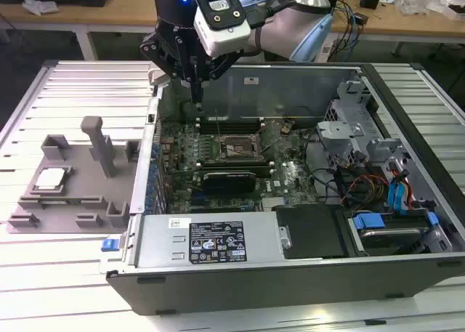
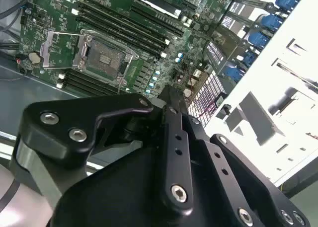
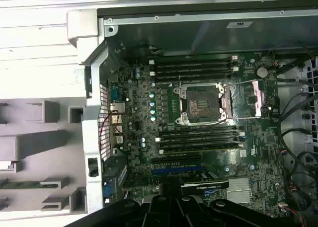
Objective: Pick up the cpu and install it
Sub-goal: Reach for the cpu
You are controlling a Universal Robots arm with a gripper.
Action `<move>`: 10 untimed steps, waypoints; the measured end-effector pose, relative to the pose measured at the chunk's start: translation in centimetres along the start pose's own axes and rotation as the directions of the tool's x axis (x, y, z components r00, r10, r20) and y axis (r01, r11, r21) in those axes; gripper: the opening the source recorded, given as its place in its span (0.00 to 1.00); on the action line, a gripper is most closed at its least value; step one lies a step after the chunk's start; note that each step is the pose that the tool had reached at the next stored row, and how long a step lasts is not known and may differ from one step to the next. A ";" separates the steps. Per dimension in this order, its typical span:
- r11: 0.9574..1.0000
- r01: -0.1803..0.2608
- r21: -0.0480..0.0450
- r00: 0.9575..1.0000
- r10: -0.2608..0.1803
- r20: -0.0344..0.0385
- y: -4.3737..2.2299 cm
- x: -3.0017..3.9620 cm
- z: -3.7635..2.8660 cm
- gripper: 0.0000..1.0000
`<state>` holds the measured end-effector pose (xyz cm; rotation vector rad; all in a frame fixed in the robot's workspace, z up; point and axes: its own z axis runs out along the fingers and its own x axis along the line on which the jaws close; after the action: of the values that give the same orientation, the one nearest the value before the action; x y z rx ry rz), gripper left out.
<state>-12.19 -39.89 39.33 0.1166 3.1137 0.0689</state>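
Note:
The cpu, a small pale silver square, lies flat in a recess of the grey fixture on the exterior view's left, outside the computer case. My gripper hangs over the far left corner of the open case, well away from the cpu. Its fingers come together to one thin tip with nothing between them, and in the second wrist view the gripper looks the same. The motherboard socket stands with its metal frame swung open and its dark pin field bare.
The case lies open on a ribbed metal table. It holds memory slots, an expansion card, a drive cage and cables on the exterior view's right. Upright blocks rise from the fixture.

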 end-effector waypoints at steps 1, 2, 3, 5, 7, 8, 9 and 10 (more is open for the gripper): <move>1.000 0.000 0.000 1.000 0.000 0.000 0.00 0.00 0.00 0.11; 1.000 0.000 0.000 1.000 0.000 0.000 0.00 0.00 0.00 0.11; 1.000 0.000 0.000 1.000 0.000 0.000 0.00 0.00 0.00 0.11; 1.000 0.000 0.000 1.000 0.000 0.000 0.00 0.00 0.00 0.11; 1.000 0.000 0.000 1.000 0.000 0.000 -0.01 0.13 0.00 0.11; 1.000 0.000 0.000 1.000 0.000 0.000 -0.01 0.20 0.00 0.11; 1.000 0.000 0.000 1.000 0.000 0.000 -0.02 0.28 -0.01 0.11; 1.000 0.000 0.000 1.000 0.000 0.000 -0.02 0.33 -0.01 0.11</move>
<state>-12.52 -39.88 39.33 0.1167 3.1137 0.0688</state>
